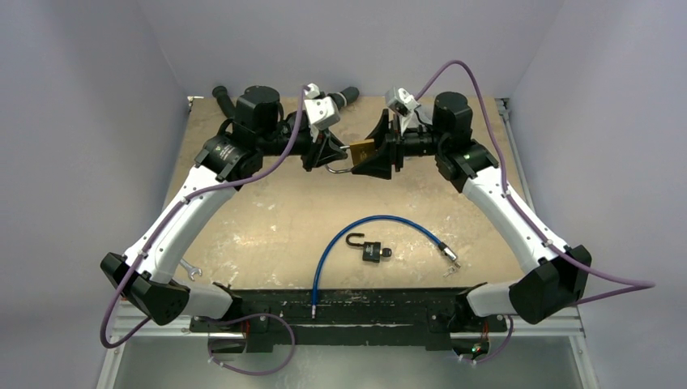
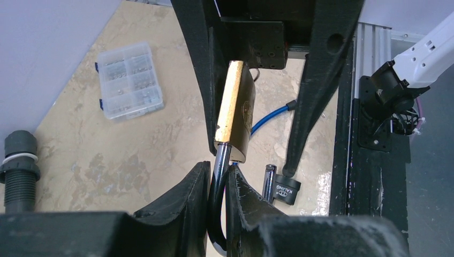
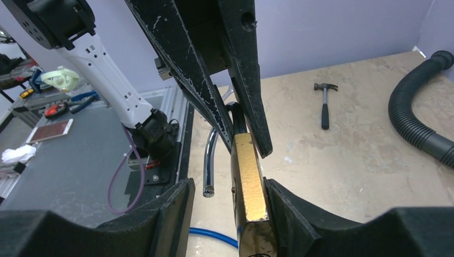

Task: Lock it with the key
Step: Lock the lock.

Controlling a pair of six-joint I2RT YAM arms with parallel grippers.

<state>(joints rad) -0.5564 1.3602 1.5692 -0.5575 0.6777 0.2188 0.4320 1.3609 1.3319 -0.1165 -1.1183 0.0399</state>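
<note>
A brass padlock (image 1: pixel 362 150) hangs in the air over the far middle of the table, between both grippers. Its steel shackle (image 3: pixel 210 160) is swung out, the free end clear of the body. My left gripper (image 2: pixel 218 167) is shut on the shackle's bend (image 2: pixel 219 182). My right gripper (image 3: pixel 227 184) straddles the brass body (image 3: pixel 249 182): the right finger (image 3: pixel 284 206) lies against it, and a gap with the shackle's free end in it separates it from the left finger. I can make out a key at the small black padlock on the table.
On the table below lie a blue cable (image 1: pixel 356 223) and a small black padlock (image 1: pixel 373 253) with its shackle open. A wrench (image 1: pixel 190 269) lies near the left arm. A clear parts box (image 2: pixel 128 80), a hammer (image 3: pixel 324 101) and a black hose (image 3: pixel 417 118) lie farther off.
</note>
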